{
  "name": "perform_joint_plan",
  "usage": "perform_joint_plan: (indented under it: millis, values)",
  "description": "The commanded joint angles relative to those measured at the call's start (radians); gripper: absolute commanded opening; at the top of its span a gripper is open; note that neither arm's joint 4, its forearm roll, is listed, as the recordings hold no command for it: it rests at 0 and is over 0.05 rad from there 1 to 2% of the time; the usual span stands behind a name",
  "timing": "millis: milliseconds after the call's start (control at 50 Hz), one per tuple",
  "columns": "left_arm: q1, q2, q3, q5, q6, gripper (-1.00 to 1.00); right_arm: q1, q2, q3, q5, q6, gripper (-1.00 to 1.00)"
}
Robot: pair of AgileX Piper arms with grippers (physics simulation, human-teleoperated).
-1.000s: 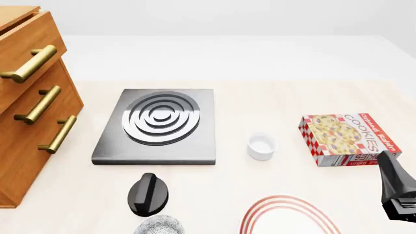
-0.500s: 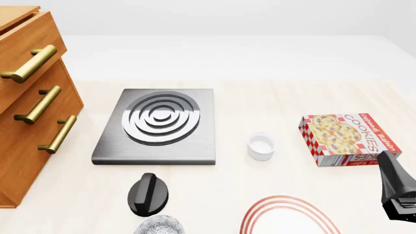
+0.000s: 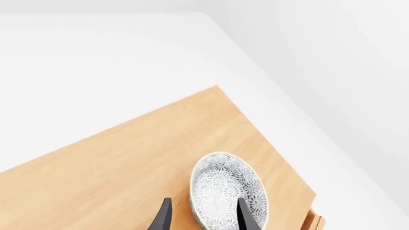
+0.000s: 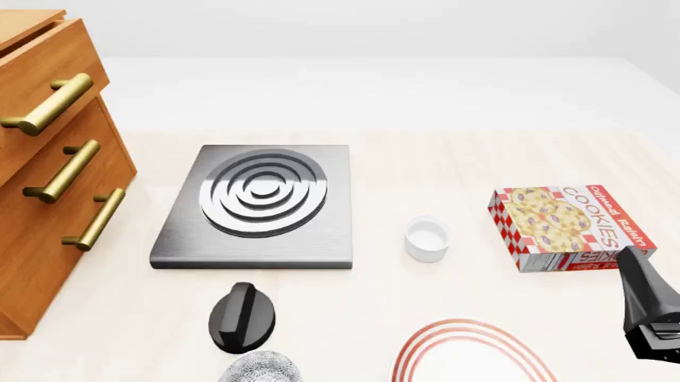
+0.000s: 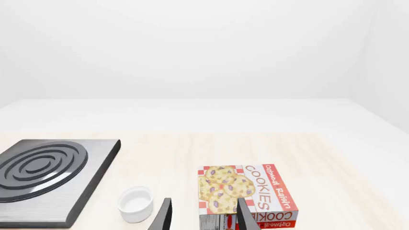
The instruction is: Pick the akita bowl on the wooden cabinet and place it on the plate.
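Observation:
The akita bowl (image 3: 229, 194), speckled white-grey inside, rests on the wooden cabinet (image 3: 121, 177) top near its corner in the left wrist view. My left gripper (image 3: 204, 218) is open just above it, one finger over the bowl's inside and the other outside its rim. In the front view, the wooden cabinet (image 4: 53, 199) stands at the left with its top out of view. The plate (image 4: 473, 350), with red rings, is cut off by the bottom edge. My right gripper (image 5: 204, 218) is open and empty, hovering near the table's right front (image 4: 648, 310).
A grey stove plate (image 4: 255, 203) sits mid-table with a black knob (image 4: 242, 317) in front of it. A look-alike speckled bowl (image 4: 260, 368) peeks in at the bottom edge. A white ramekin (image 4: 427, 237) and a cookie box (image 4: 568, 227) lie to the right.

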Motion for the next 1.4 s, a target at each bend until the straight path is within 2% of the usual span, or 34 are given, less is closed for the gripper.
perform_joint_plan:
  millis: [20,400,500,520,560,600,660,680,700,720,740,800,1000,1400]
  values:
    - [-0.007,0.016,0.000,-0.010,0.002,1.00,0.000,0.000,0.000,0.000,0.000,1.00]
    - [-0.005,0.026,0.011,-0.020,0.004,1.00,0.000,0.000,0.000,0.000,0.000,1.00]
    - [-0.031,0.014,0.026,-0.040,0.004,1.00,0.000,0.000,0.000,0.000,0.000,1.00]
    - [-0.014,-0.001,0.024,-0.042,0.031,-1.00,0.000,0.000,0.000,0.000,0.000,1.00]
    - [-0.043,-0.043,0.035,-0.066,0.036,-1.00,0.000,0.000,0.000,0.000,0.000,1.00]
    - [-0.037,-0.043,0.032,-0.054,0.026,-1.00,0.000,0.000,0.000,0.000,0.000,1.00]
    - [-0.075,-0.082,0.033,-0.074,0.048,-1.00,0.000,0.000,0.000,0.000,0.000,1.00]
    - [-0.103,-0.121,0.048,-0.104,0.037,-1.00,0.000,0.000,0.000,0.000,0.000,1.00]
    - [-0.092,-0.170,0.090,-0.155,-0.033,-1.00,0.000,0.000,0.000,0.000,0.000,1.00]
    - [-0.105,-0.196,0.096,-0.169,-0.029,-1.00,0.000,0.000,0.000,0.000,0.000,1.00]
    - [-0.115,-0.195,0.080,-0.150,-0.003,-1.00,0.000,0.000,0.000,0.000,0.000,1.00]
    - [-0.099,-0.178,0.062,-0.098,-0.030,-1.00,0.000,0.000,0.000,0.000,0.000,1.00]
    - [-0.113,-0.203,0.016,-0.026,-0.098,-1.00,0.000,0.000,0.000,0.000,0.000,1.00]
    - [-0.169,-0.267,-0.007,0.046,-0.153,-1.00,0.000,0.000,0.000,0.000,0.000,1.00]
